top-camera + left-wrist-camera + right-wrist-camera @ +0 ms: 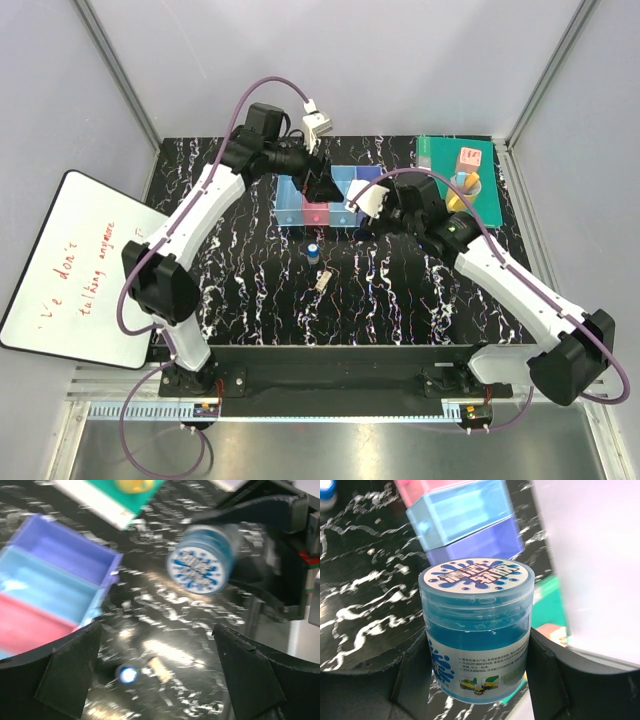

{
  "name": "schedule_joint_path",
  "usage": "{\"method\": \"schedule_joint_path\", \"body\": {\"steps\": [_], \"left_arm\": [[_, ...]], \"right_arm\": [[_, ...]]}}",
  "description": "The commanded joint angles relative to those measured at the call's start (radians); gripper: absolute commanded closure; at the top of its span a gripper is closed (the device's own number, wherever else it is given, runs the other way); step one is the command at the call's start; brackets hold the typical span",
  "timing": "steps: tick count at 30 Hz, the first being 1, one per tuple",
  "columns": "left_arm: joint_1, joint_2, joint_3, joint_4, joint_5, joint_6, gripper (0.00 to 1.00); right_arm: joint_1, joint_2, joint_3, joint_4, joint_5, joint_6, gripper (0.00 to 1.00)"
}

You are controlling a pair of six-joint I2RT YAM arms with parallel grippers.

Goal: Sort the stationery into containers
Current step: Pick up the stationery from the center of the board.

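The top view is lit brightly and evenly; only soft shadows are cast on the black marbled counter. The left wrist view is smeared by motion blur, with glare toward 6 o'clock. In the right wrist view the blue jar is rendered sharp, the bins at 12 o'clock softened.

White arm shells, black joints, purple cables

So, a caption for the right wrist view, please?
Right fingers grip a blue jar near a blue bin and a purple bin.
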Motion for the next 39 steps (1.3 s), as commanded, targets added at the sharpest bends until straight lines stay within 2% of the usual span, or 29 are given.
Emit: {"method": "schedule_joint_path", "body": {"steps": [1, 5, 10, 16, 21, 34, 39], "left_arm": [[-0.004, 0.036, 0.044, 0.027, 0.234, -0.063, 0.01], [-0.010, 0.082, 0.063, 0.033, 0.340, -0.070, 0.01], [-0.015, 0.099, 0.076, 0.084, 0.405, -0.093, 0.01], [-0.018, 0.091, 0.064, 0.200, 0.388, -0.175, 0.01], [-0.019, 0.050, -0.035, 0.459, 0.357, -0.342, 0.01], [-0.062, 0.094, 0.010, 0.535, 0.334, -0.407, 0.01], [-0.079, 0.103, 0.013, 0.538, 0.325, -0.410, 0.07]], "right_arm": [[0.031, -0.068, 0.070, 0.126, 0.082, -0.061, 1.00], [0.057, -0.085, 0.052, 0.170, 0.100, -0.078, 1.00], [0.067, -0.085, 0.044, 0.203, 0.114, -0.084, 1.00], [0.083, -0.079, 0.044, 0.212, 0.125, -0.077, 1.00], [0.087, -0.077, 0.041, 0.212, 0.126, -0.072, 1.00], [0.095, -0.079, 0.041, 0.224, 0.128, -0.066, 1.00], [0.097, -0.084, 0.038, 0.232, 0.128, -0.066, 1.00]]}}
